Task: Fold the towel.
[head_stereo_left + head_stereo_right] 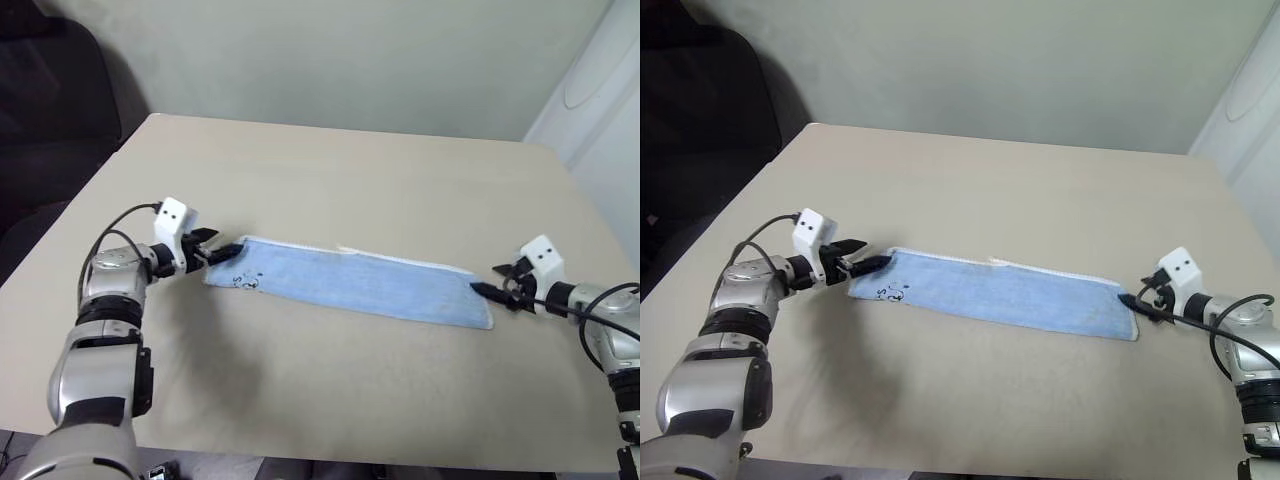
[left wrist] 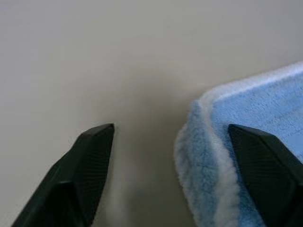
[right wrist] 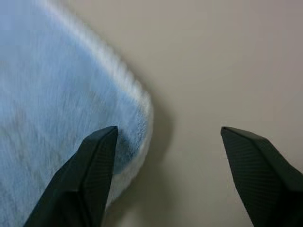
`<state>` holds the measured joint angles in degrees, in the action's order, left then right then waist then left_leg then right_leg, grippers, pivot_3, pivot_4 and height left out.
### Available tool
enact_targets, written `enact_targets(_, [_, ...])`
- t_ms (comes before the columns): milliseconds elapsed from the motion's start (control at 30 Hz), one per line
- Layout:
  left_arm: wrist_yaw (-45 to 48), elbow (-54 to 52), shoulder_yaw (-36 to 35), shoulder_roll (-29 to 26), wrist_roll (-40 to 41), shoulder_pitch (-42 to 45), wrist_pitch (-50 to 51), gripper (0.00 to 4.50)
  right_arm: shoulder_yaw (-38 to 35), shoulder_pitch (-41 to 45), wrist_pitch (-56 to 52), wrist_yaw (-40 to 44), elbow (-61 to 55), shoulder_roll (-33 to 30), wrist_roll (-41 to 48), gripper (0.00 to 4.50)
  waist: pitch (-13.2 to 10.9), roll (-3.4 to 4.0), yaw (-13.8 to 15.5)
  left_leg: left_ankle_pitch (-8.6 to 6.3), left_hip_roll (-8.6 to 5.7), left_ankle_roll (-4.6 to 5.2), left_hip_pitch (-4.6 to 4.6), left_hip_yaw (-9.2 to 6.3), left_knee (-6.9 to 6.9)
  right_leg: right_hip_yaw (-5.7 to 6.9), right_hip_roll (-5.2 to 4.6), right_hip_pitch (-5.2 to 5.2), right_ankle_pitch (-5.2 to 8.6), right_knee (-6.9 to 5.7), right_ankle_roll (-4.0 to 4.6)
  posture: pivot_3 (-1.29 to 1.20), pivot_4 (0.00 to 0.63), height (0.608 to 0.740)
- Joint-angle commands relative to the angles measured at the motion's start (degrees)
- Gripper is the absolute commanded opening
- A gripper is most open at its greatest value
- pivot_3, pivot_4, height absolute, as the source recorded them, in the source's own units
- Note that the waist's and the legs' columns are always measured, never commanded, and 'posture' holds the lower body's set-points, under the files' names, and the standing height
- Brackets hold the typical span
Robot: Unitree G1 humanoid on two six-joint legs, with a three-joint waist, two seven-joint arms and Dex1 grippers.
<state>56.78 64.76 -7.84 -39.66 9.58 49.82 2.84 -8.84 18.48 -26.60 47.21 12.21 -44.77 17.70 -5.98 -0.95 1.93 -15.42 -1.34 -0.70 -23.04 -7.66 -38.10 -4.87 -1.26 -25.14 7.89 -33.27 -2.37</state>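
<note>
The towel [image 1: 360, 283] is a light-blue cloth with white edging, lying flat as a long narrow strip across the table [image 1: 330, 160]. A small dark motif [image 1: 247, 282] marks its left end. My left gripper [image 1: 228, 251] sits at that left end, open. In the left wrist view one towel corner [image 2: 251, 118] lies by one finger [image 2: 265, 161], and the other finger is over bare table. At the right end my right gripper [image 1: 487, 279] is open too. In the right wrist view the towel's corner [image 3: 57, 94] sits at one finger [image 3: 90, 170], not pinched.
The beige table extends well beyond the towel on every side, with its front edge near my arms. A dark chair [image 1: 50, 110] stands off the back left corner. A white object [image 1: 600, 90] rises at the far right.
</note>
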Motion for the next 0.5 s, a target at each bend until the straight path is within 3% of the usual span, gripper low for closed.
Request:
enact_targets(33, [-2.6,-0.7,-6.9,-3.8,5.0,2.0,3.8,3.97,-10.2,-1.5,-5.6,-2.4,-7.5,-0.7,6.9,3.46,0.0,0.01,0.0,0.0,0.0,0.0,0.0,0.0,0.0,0.0,0.0,0.0,0.0,0.0,0.0,0.0,0.15,0.74])
enact_targets(233, [-0.7,-4.4,-13.7,-8.3,10.6,-3.4,11.6,3.97,-21.0,-12.4,-22.5,-4.6,-20.0,0.5,18.5,3.46,0.0,-0.01,0.1,-0.04,-0.02,-0.09,-0.01,0.04,0.07,0.07,0.11,0.06,0.1,0.14,0.09,0.0,0.15,0.74])
enact_targets(333, [8.6,-16.2,-16.1,-9.8,16.8,-13.5,19.6,3.97,-26.4,-17.4,-32.6,-8.3,-23.6,4.0,25.8,3.46,0.0,0.02,0.0,-0.1,-0.09,-0.09,0.07,0.11,0.06,0.0,0.09,0.13,0.16,0.15,0.07,0.0,0.15,0.74])
enact_targets(500, [12.0,-34.0,-18.0,-8.9,24.4,-24.4,30.1,3.97,-32.4,-16.8,-44.2,-15.4,-24.4,8.7,35.4,3.46,-0.1,-0.23,-0.2,-0.46,-0.1,-0.73,-0.13,0.11,-0.04,-0.03,0.13,-0.06,0.37,0.12,-0.23,0.0,0.15,0.74])
